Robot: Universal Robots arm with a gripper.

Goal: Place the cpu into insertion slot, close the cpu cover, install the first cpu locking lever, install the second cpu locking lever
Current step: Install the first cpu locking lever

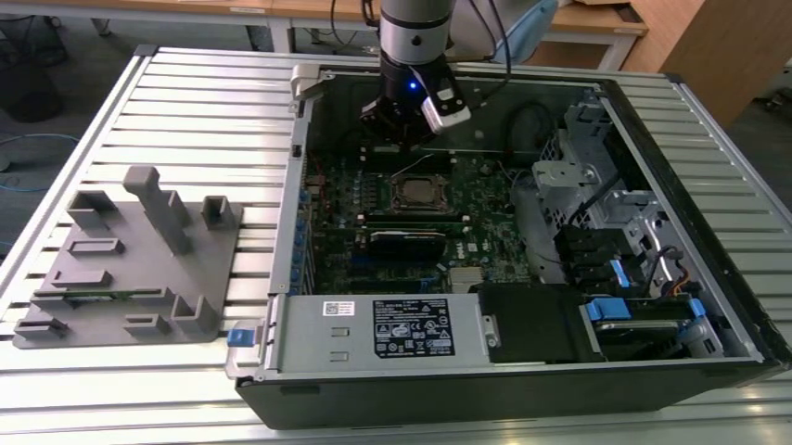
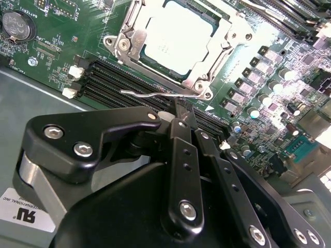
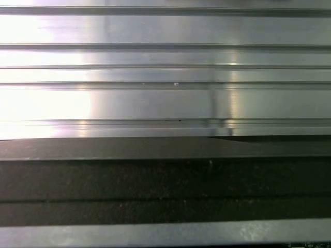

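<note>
Open PC tower case (image 1: 495, 394) on a slatted aluminium tabletop (image 1: 185, 102), grey plastic fixture (image 1: 124, 278) just beside it on the exterior view's left. Coin cell battery (image 2: 16, 25) sits near the black memory slots (image 2: 106, 88).

1. In the exterior view, the arm (image 1: 415, 28) is cut off by the top edge.
2. In the second wrist view, the gripper (image 2: 179, 112) hides the near part of the green board (image 2: 46, 57). It also hides a middle part of the long black slots (image 2: 103, 88).
3. In that same view, the cpu (image 2: 173, 36) is cut off by the top edge, and the cpu cover (image 2: 223, 46) hides its rim.
4. The thin wire lever (image 2: 147, 94) reaches the gripper's tip. I cannot tell if they touch.
5. In the exterior view, the insertion slot (image 1: 418, 193) is too small to tell how its levers sit.
6. In the first wrist view, the shiny strips (image 3: 165, 98) and the dark band (image 3: 165, 181) run off both sides. I cannot tell what they are.
</note>
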